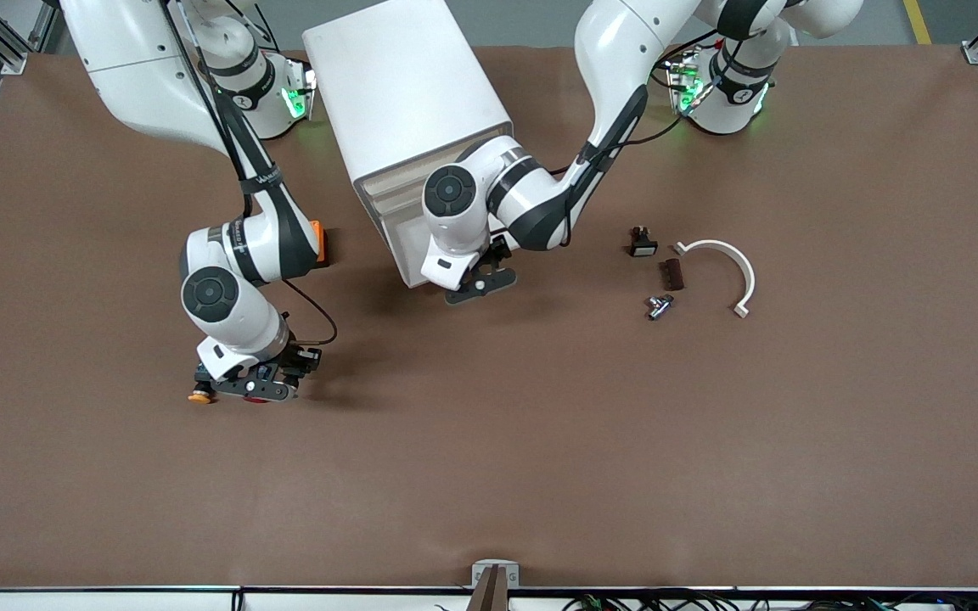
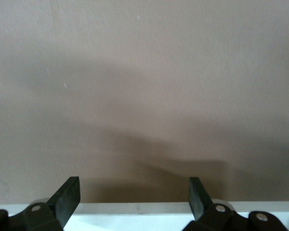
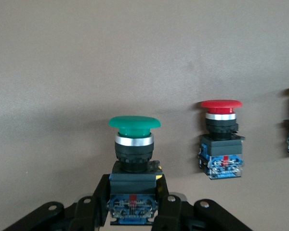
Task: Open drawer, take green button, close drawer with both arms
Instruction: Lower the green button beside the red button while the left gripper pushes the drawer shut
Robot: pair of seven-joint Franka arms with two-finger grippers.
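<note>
Two fingers of the right gripper (image 3: 133, 211) are clamping the green button (image 3: 134, 159) by its blue block, low over the table (image 1: 540, 441), beside a red button (image 3: 221, 139). Left gripper (image 2: 134, 199) is hanging wide open, empty, before the drawer (image 1: 408, 255).

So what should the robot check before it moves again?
1. Right claw shut on the green button: ok.
2. Red button standing apart from the green one: ok.
3. Left claw open and holding nothing: ok.
4. Left claw at the front of the white drawer cabinet: ok.
5. Drawer fully closed: cannot tell.
6. Orange button beside the right claw, touching or not: cannot tell.
</note>
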